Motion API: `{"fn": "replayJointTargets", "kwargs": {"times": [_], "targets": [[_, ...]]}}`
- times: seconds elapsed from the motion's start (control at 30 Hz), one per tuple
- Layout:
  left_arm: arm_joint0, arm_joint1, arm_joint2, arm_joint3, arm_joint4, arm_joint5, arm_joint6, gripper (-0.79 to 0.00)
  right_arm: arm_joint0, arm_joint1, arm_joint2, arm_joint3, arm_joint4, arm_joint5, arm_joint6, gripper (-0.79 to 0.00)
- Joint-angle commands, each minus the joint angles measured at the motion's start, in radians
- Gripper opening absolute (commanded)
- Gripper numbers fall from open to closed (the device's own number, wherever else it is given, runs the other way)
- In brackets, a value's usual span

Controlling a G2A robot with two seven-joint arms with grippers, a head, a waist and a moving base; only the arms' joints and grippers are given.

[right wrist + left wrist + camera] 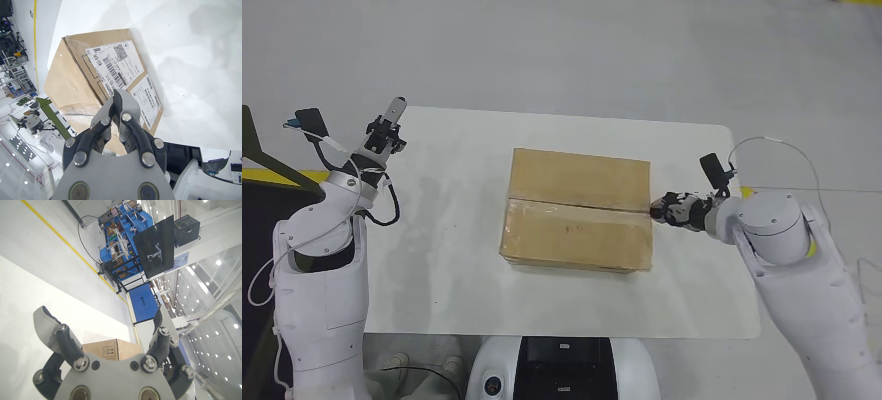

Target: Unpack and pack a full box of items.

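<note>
A closed cardboard box (580, 208) lies in the middle of the white table (452, 270), its top flaps joined by a clear-taped seam. White shipping labels cover its end face (121, 75). My right gripper (657, 209) is at the box's right end, level with the seam. Its fingers are shut, the tips (116, 94) against the top edge of the labelled face; whether tape is pinched I cannot tell. My left gripper (394, 110) is raised over the table's far left corner, away from the box (111, 349). It is open (102, 311) with nothing between its fingers.
Bare table top surrounds the box on all sides. An olive-green frame (252, 150) stands beyond the table's left edge. A thin white cable (782, 145) loops above the right arm. Grey floor with a yellow line (75, 251) lies past the far edge.
</note>
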Motion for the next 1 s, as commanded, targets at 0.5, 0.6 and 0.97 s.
{"fn": "replayJointTargets", "kwargs": {"times": [0.5,0.6,0.97], "targets": [[0.0,0.0,0.0,0.0,0.0,0.0,0.0,0.0,0.029,0.0,-0.018,0.122,0.078,-0.068,-0.022,-0.785],[0.0,0.0,0.0,0.0,0.0,0.0,0.0,0.0,0.023,0.003,0.007,0.131,0.081,-0.059,-0.052,-0.785],[0.0,0.0,0.0,0.0,0.0,0.0,0.0,0.0,-0.052,0.022,0.18,0.013,0.097,-0.092,-0.183,-0.785]]}}
